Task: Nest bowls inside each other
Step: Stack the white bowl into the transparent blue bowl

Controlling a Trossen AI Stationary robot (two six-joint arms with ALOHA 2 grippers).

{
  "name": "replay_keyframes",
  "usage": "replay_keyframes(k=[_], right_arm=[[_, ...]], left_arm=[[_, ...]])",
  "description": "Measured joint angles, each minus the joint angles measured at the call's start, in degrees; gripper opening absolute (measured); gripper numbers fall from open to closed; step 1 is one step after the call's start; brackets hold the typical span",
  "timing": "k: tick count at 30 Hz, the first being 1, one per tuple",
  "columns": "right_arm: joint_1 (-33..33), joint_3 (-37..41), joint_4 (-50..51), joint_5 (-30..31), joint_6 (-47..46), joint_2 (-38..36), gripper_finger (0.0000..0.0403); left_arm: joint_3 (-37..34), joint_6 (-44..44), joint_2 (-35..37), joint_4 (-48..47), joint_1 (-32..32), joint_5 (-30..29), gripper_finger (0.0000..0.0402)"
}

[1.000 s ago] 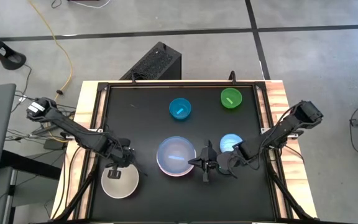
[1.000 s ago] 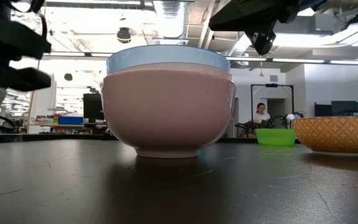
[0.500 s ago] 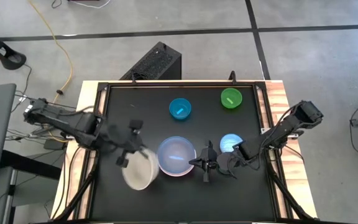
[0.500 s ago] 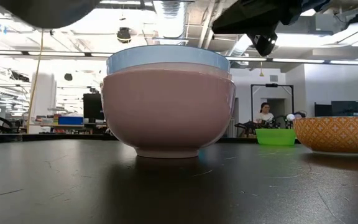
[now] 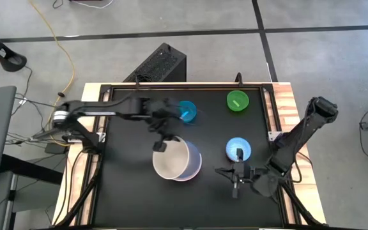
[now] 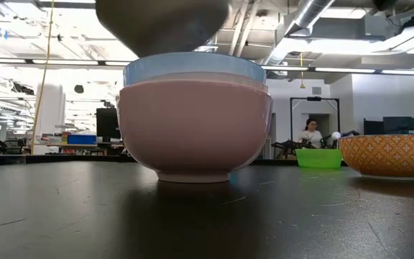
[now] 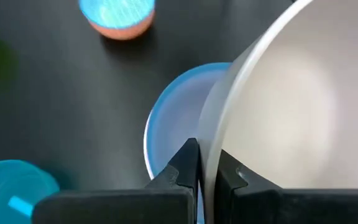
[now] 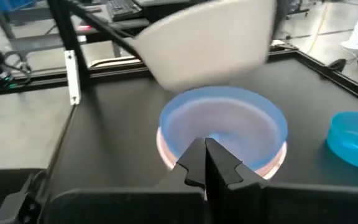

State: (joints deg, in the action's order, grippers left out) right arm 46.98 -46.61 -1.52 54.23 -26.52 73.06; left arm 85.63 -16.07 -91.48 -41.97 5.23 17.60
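Observation:
A large blue bowl (image 5: 195, 167) sits nested in a pink bowl (image 6: 192, 126) at the table's middle. Just above them hangs a white bowl (image 5: 170, 165), with my left gripper (image 5: 162, 144) shut on it. It also shows in the right wrist view (image 8: 210, 43) and the low view (image 6: 164, 25). A small teal bowl (image 5: 185, 111) and a small green bowl (image 5: 237, 101) stand toward the far edge. A small light blue bowl (image 5: 238, 149) stands to the right. My right gripper (image 5: 225, 172) is shut on nothing, near that bowl and right of the stack. My left gripper pinches the white bowl's rim (image 7: 209, 146), one finger (image 7: 229, 177) inside the bowl and the other finger (image 7: 186, 163) outside. The fingers slant down from the table's far left. The bowl is lifted clear and tilted, over the blue bowl (image 7: 179, 118).
A raised black rim (image 5: 107, 89) frames the black table. The light blue bowl shows an orange patterned outside in the low view (image 6: 387, 155), beside the green bowl (image 6: 318, 157). A person sits in the room far behind (image 6: 309, 133).
My left gripper has lifted the white bowl off the table's near left and carried it up and rightward to above the blue bowl, tipping it on the way. My right gripper has drawn back from beside the stack toward the table's near right, staying shut.

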Motion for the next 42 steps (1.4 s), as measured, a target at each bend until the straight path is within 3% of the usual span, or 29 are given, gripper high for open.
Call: replay_keyframes(k=[8, 14, 29, 42], right_arm=[[0.59, 0.02, 2.00, 0.08, -0.01, 0.07, 0.0013], [1.06, 0.02, 2.58, 0.00, -0.23, 0.28, 0.0013], [0.99, 0.02, 2.78, -0.10, -0.48, 0.37, 0.0013], [0.92, 0.02, 2.36, -0.17, -0.59, 0.37, 0.0013]], left_arm=[[14.09, -2.42, -14.02, -9.30, 0.29, 0.14, 0.0000], [17.46, -3.00, -19.11, -13.16, 0.53, -0.30, 0.0000], [17.50, -4.42, -19.45, -16.56, 0.36, -1.97, 0.0007], [17.50, -5.19, -19.45, -16.27, 0.34, -4.78, 0.0093]])
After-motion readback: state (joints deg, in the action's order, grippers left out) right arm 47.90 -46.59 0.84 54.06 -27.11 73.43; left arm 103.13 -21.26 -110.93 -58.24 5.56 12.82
